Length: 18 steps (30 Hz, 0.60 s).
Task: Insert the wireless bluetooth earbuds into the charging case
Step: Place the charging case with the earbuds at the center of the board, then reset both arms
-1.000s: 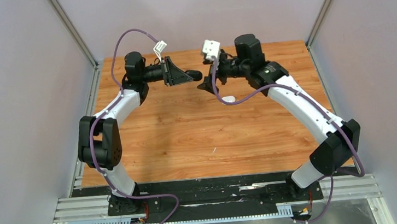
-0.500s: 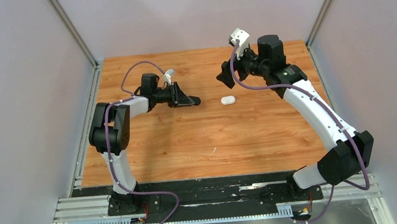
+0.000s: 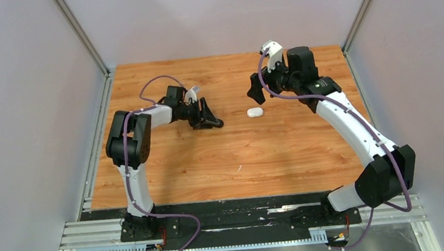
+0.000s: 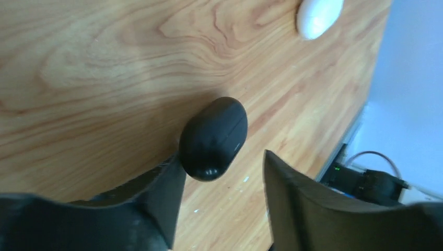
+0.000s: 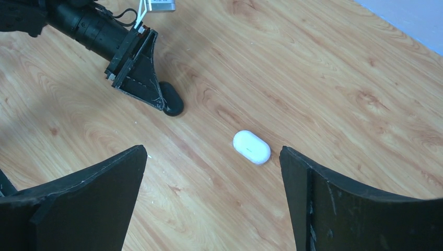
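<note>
The left claw has brought the black charging case down onto the desk and has loosened, with only one finger touching the case. The right claw hangs wide and empty above the white charging case. No earbuds show; both cases are shut, so the task is probably finishing.

black charging case: glossy, pill-shaped, closed, lying flat on desk | white charging case: pill-shaped, closed, lying flat, apart to the black one's right
</note>
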Tool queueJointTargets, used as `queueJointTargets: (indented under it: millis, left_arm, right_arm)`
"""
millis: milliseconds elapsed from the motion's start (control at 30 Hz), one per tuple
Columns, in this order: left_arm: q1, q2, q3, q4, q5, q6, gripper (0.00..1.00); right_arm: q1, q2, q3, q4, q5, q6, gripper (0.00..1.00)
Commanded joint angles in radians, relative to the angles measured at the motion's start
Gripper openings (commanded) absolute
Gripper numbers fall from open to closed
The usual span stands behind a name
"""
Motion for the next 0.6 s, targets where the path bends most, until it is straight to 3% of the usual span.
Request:
queueJointTargets:
  millis: [0,33,100,233,333,467,567]
  left_arm:
    - [-0.009,-0.045,0.069,-0.271,-0.208,0.155,0.72]
    - [-0.009,-0.062,0.075,-0.305,-0.269,0.181,0.93]
    - [-0.002,-0.118,0.086,-0.401,-0.362,0.248,0.99]
    - [0.035,-0.237,0.120,-0.579,-0.482,0.379,1.00]
    - [0.064,-0.353,0.158,-0.647,-0.559,0.471,1.00]
    - [0.098,-0.537,0.187,-0.521,-0.592,0.514,1.00]
    - [0.104,-0.661,0.188,-0.351,-0.572,0.544,1.00]
  right_arm:
    - [-0.003,-0.016,0.041,0.011,0.036,0.008,1.00]
    - [-0.004,-0.010,0.052,0.000,0.036,0.000,1.00]
    - [-0.007,0.005,0.091,-0.028,0.042,-0.007,1.00]
    - [-0.012,0.028,0.164,-0.038,0.122,0.083,1.00]
    - [-0.013,0.078,0.250,-0.038,0.339,0.239,1.00]
    - [-0.013,0.092,0.282,0.022,0.550,0.269,1.00]
    - [-0.014,0.080,0.269,0.066,0.563,0.240,1.00]
